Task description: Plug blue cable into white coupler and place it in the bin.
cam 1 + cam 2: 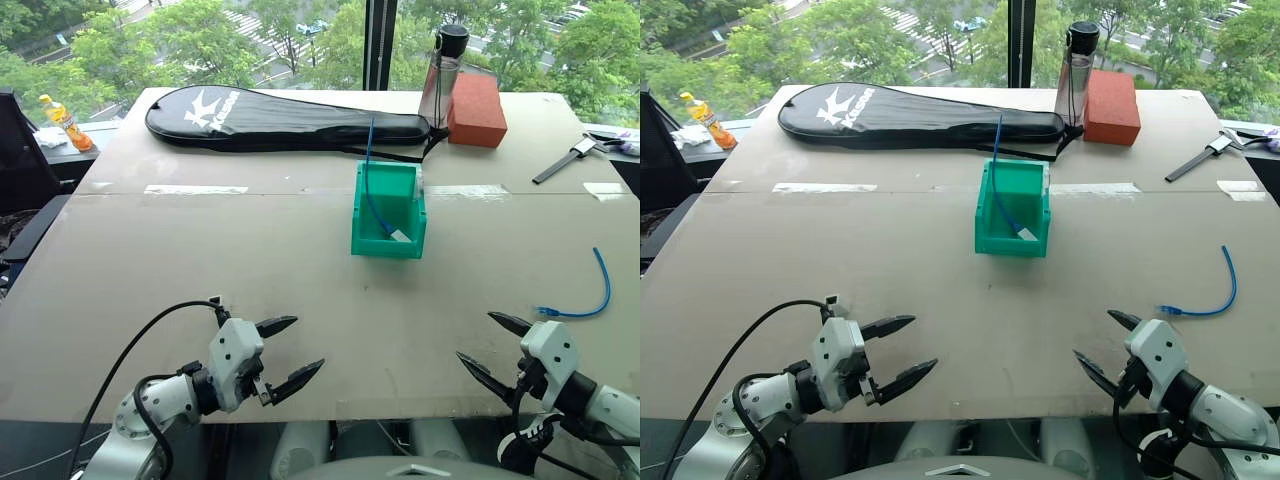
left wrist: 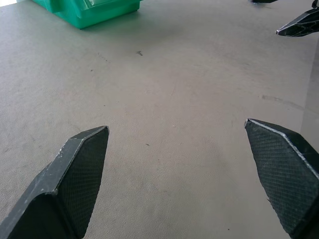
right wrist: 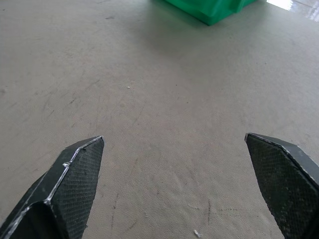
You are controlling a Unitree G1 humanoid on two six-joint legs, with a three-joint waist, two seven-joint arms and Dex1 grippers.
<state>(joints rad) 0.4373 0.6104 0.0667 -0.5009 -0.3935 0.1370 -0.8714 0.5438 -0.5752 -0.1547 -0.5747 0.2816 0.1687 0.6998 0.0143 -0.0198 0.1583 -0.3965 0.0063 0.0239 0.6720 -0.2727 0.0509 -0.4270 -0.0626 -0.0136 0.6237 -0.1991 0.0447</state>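
One blue cable with a white coupler is already lodged in the bin, while a second cable is left on the table, and both the left gripper and the right gripper are held spread and empty.

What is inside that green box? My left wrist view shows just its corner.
Observer: A blue cable stands in the green bin, with a small white coupler at its lower end.
Operator: Are there any other cables?
Observer: Yes, a second blue cable lies curved on the table, close to the right end effector.
Operator: Is that end effector holding something?
Observer: No, its two fingers are spread open with nothing between them.
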